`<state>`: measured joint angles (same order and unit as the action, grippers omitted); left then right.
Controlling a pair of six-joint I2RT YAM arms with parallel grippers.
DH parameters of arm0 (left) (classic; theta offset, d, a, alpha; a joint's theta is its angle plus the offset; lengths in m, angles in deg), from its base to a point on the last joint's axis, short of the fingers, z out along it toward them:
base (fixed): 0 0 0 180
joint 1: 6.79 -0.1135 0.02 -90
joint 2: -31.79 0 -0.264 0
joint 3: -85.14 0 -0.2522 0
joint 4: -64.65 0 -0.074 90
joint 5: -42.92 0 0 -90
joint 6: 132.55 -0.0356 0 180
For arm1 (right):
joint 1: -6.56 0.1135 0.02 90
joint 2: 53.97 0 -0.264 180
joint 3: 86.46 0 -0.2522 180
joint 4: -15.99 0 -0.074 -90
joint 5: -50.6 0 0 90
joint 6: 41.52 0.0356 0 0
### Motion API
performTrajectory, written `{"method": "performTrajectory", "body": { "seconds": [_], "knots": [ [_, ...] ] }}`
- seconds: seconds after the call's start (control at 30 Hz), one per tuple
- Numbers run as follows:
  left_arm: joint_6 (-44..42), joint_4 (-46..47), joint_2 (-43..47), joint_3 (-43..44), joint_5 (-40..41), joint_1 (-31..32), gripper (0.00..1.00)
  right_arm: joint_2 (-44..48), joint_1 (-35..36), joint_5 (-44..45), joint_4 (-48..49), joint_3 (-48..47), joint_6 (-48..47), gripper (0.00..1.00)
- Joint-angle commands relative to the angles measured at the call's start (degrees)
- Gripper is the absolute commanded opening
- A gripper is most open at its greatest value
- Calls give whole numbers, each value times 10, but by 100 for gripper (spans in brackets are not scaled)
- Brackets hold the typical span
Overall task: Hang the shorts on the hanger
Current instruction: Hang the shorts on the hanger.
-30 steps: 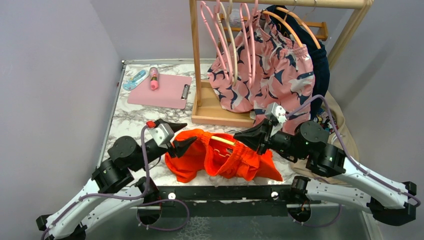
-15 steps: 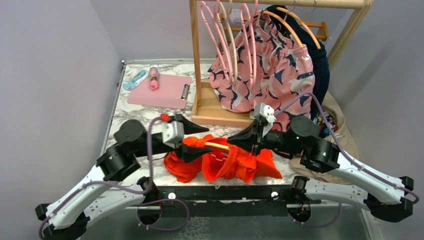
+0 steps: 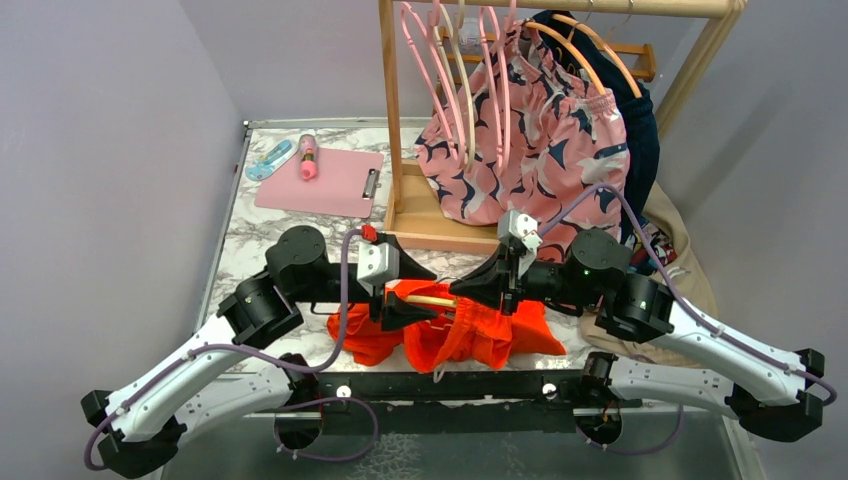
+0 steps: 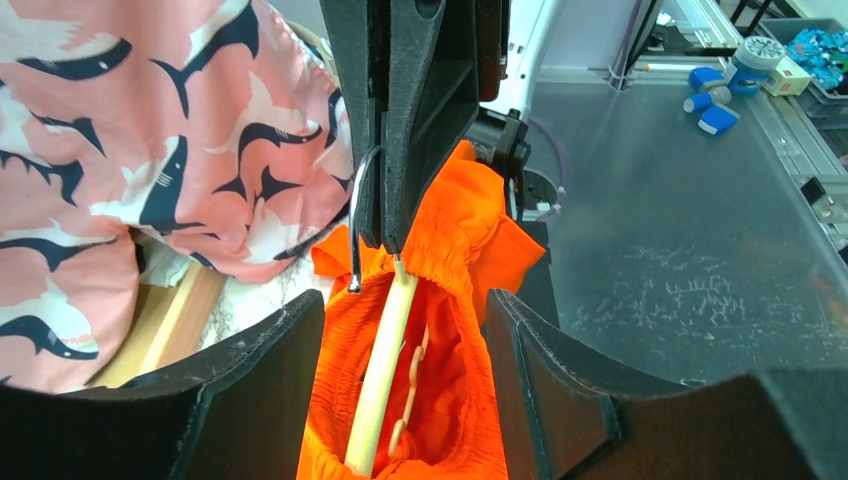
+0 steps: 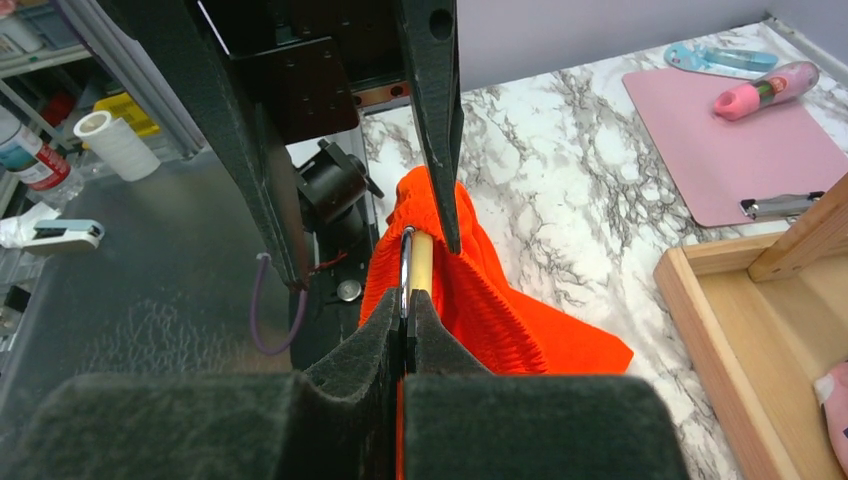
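Pinching hanger (image 5: 419, 262) end, right gripper (image 5: 407, 303) clamped; left gripper (image 4: 403, 308) wide, straddling shorts (image 4: 445, 400) and hanger.

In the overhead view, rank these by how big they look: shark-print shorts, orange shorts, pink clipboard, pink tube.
Largest to smallest in the top external view:
1. Pink shorts with navy-and-white shark print, hanging on the rack.
2. Bright orange-red fabric shorts, bunched and partly hidden by the arms, so they may be larger than they look.
3. Flat pink clipboard.
4. Small pink tube.
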<state>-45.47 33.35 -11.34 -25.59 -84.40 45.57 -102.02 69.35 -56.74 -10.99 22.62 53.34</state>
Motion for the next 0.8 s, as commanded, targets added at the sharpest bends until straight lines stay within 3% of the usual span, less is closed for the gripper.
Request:
{"method": "performTrajectory", "body": {
  "seconds": [0.0, 0.5, 0.63, 0.77],
  "knots": [
    [-13, -9, -11, -13, -25, -1, 63, 1, 0, -20, 30, -32, -6, 1],
    [-31, -14, -36, -48, 2, -1, 61, 0, -1, -23, 31, -30, -9, 1],
    [-31, -11, -44, -43, -4, 0, 52, -2, -1, -25, 34, -28, -9, 1],
    [-34, -9, -50, -44, -5, -1, 37, -5, -1, -27, 36, -28, -8, 1]
  ]
}}
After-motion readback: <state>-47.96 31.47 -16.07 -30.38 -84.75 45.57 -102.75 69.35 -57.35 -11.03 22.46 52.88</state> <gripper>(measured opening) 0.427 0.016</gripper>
